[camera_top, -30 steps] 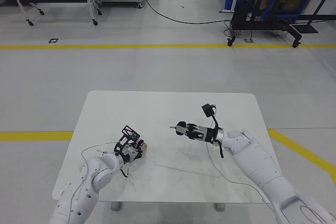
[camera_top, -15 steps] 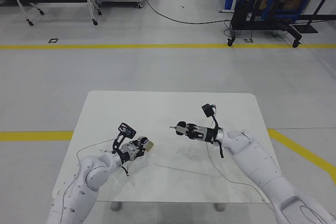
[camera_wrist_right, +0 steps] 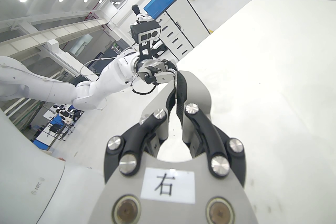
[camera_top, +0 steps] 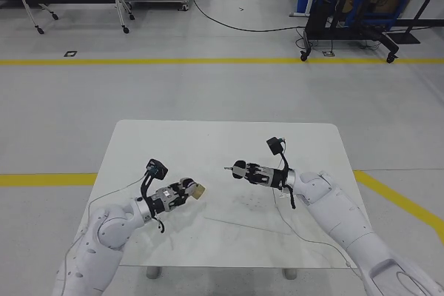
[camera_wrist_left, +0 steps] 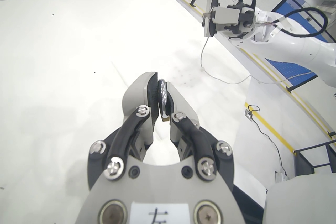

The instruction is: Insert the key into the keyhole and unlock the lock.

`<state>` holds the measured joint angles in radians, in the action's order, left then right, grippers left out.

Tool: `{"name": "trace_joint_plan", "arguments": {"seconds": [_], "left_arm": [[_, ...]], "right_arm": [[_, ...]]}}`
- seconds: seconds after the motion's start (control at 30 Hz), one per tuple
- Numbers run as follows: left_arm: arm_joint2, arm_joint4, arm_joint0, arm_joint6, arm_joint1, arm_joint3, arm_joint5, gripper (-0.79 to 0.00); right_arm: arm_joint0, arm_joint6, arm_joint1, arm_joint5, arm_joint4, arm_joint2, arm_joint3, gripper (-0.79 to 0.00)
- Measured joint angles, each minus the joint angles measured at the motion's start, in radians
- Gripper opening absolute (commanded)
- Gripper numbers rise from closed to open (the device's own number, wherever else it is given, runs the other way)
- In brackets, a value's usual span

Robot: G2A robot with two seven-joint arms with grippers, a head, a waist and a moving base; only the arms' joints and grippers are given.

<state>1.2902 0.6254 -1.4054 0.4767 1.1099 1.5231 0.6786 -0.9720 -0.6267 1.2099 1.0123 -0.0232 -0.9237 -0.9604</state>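
Observation:
My left gripper (camera_top: 186, 190) is held above the left part of the white table (camera_top: 296, 144), shut on a small brass padlock (camera_top: 197, 191). In the left wrist view the padlock (camera_wrist_left: 163, 99) is seen edge-on, pinched between the two pads. My right gripper (camera_top: 239, 170) hangs over the table's middle, shut on the key (camera_top: 228, 169), whose thin metal tip points toward the padlock. A gap of open table separates the tip from the lock. In the right wrist view the key shows edge-on as a thin metal strip between the closed fingertips, and the left gripper (camera_wrist_right: 160, 72) faces them from farther off.
A thin white cable (camera_top: 244, 224) trails across the table near its front edge. The tabletop around both grippers is bare. Yellow floor lines run past the table, and wheeled frames (camera_top: 348, 29) stand far behind.
My left arm has swung the padlock up off the table and turned it toward the right gripper; its wrist has shifted left. The right arm has stayed still with the key.

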Motion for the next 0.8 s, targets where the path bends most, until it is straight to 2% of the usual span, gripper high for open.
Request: {"name": "trace_joint_plan", "arguments": {"seconds": [0.2,0.3,0.4,0.53,0.63,0.8], "left_arm": [[-0.014,-0.013,0.0,-0.043,0.003,-0.005,-0.03,-0.785],[-0.035,-0.171,-0.001,-0.059,0.014,-0.024,-0.094,-0.785],[-0.057,-0.398,0.026,0.007,0.025,-0.066,-0.183,-0.785],[-0.091,-0.667,0.111,0.139,0.04,-0.175,-0.292,-0.785],[-0.107,-0.807,0.175,0.205,0.052,-0.262,-0.322,-0.785],[-0.117,-1.104,0.239,0.286,0.078,-0.388,-0.372,-0.785]], "right_arm": [[-0.01,0.016,0.0,-0.024,0.015,0.001,-0.02,-0.785],[-0.019,0.048,0.0,-0.036,0.04,-0.004,-0.047,-0.785],[-0.022,0.089,0.0,-0.029,0.069,-0.016,-0.063,-0.785],[-0.032,0.158,-0.002,-0.024,0.133,-0.04,-0.08,-0.785],[-0.037,0.18,-0.002,-0.021,0.149,-0.044,-0.089,-0.785],[-0.036,0.179,-0.002,-0.021,0.148,-0.044,-0.088,-0.785]]}}
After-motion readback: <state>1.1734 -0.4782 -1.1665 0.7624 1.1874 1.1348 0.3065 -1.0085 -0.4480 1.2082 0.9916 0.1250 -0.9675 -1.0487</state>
